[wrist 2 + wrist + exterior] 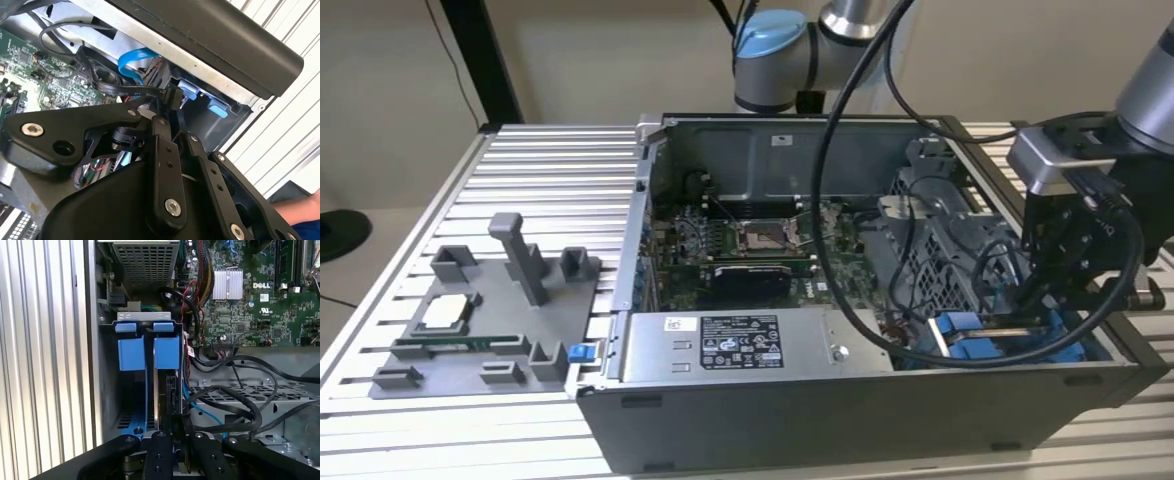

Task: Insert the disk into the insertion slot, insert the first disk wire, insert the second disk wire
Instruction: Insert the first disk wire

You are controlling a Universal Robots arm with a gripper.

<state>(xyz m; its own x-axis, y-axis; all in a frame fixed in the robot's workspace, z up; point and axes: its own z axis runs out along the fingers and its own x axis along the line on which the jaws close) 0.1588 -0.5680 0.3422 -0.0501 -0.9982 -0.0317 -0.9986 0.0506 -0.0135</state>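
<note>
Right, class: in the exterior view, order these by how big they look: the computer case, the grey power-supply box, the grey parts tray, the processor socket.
Largest to smallest:
1. computer case
2. grey parts tray
3. grey power-supply box
4. processor socket

Exterior view: high, angled down into the open computer case (854, 420).
Both wrist views: close, inside the case.
Shared: insertion slot (131, 352) (218, 107), motherboard (260, 310) (30, 65).
</note>
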